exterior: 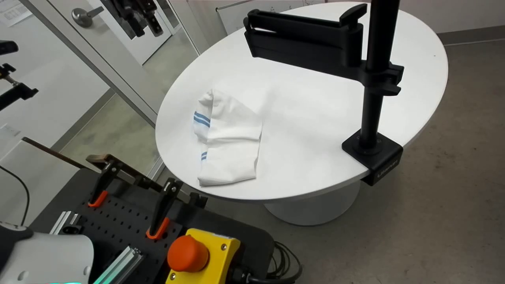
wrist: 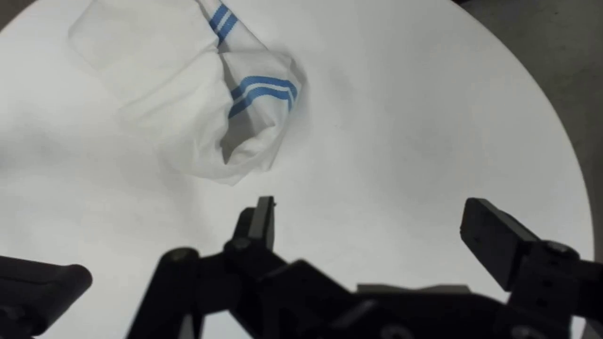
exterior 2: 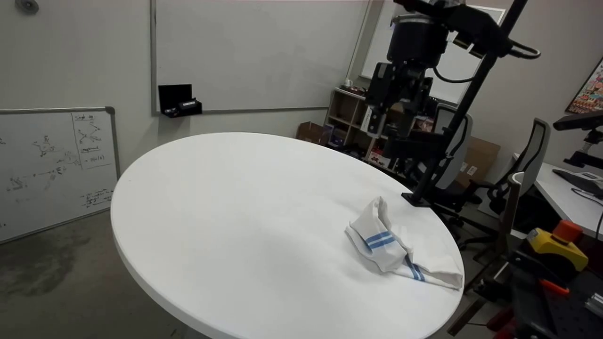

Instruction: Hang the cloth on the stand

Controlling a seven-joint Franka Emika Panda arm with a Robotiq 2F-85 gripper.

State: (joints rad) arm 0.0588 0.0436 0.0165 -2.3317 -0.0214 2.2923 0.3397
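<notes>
The cloth is white with blue stripes. It lies crumpled and partly folded on the round white table, with one corner raised, in both exterior views [exterior: 234,146] [exterior 2: 377,245] and at the upper left of the wrist view [wrist: 174,80]. The black stand [exterior: 373,114] is clamped to the table edge, with its flat arm [exterior: 300,47] above the tabletop. Its pole [exterior 2: 464,110] also shows in an exterior view, partly behind the robot. My gripper [wrist: 370,205] is open and empty, its fingers wide apart, above the table and apart from the cloth. It also shows high up in both exterior views [exterior: 148,31] [exterior 2: 388,127].
The round table [exterior: 307,165] has a curved edge near the cloth. A black bench with a pegboard [exterior: 118,221], orange-tipped clamps and a yellow box with a red button [exterior: 209,256] stands beside it. A black part [wrist: 42,287] juts in at the wrist view's lower left.
</notes>
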